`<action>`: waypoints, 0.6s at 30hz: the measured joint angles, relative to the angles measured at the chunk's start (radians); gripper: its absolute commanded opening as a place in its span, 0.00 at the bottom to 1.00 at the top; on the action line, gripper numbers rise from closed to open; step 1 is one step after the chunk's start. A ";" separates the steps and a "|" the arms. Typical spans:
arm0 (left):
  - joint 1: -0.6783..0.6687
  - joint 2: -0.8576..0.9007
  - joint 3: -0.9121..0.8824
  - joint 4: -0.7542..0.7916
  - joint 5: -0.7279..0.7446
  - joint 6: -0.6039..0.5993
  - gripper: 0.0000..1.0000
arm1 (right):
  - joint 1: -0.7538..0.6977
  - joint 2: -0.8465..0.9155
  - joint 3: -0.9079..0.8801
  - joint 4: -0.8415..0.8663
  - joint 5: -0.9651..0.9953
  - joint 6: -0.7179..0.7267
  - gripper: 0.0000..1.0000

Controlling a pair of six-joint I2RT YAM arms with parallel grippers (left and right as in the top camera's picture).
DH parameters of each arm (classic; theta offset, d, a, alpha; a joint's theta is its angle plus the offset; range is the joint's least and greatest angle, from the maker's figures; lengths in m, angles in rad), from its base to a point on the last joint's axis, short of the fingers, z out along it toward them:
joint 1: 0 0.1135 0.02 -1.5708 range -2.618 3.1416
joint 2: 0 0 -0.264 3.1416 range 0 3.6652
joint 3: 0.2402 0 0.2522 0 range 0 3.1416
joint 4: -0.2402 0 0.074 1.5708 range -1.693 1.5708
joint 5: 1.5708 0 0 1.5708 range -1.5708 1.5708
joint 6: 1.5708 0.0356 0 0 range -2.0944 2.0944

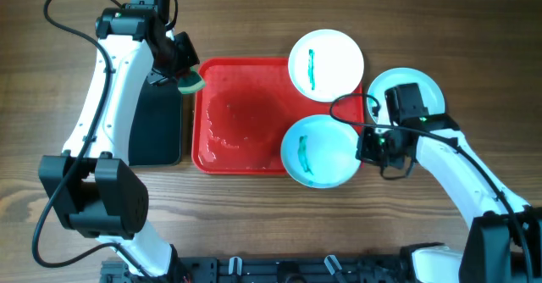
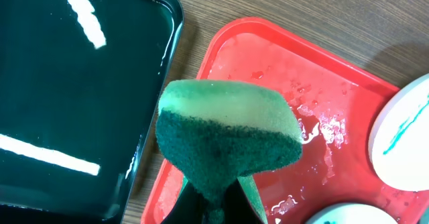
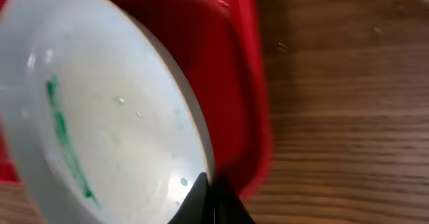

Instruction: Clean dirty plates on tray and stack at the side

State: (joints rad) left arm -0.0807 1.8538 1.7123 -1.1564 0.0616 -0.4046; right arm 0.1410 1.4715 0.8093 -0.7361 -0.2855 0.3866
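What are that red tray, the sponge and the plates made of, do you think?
The tray: probably plastic; glossy red, moulded rounded rim, water beading on it. The sponge: soft pale green foam with a darker, rough, fibrous scouring layer. The white plate and aqua plate: smooth, glossy, either ceramic or melamine; the look leaves it open.

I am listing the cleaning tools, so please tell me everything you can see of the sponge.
The sponge has two layers: pale green foam and a dark green scouring pad. The left hand, shut, pinches its dark side, so it bulges. It hangs over the red tray's left rim, near the black tray, and seems to touch nothing else.
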 measured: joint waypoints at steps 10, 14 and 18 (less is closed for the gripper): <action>0.000 0.000 0.000 0.000 0.000 0.000 0.04 | 0.296 0.027 0.032 0.357 0.045 0.376 0.05; 0.000 0.000 0.000 0.001 0.000 0.000 0.04 | 0.361 0.137 0.037 0.532 0.100 0.472 0.04; 0.000 0.000 0.000 0.001 0.000 0.000 0.04 | 0.370 0.270 0.076 0.570 0.113 0.503 0.04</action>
State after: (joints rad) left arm -0.0807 1.8538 1.7123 -1.1553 0.0620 -0.4046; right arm 0.5110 1.7416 0.8856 -0.1658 -0.1730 0.8894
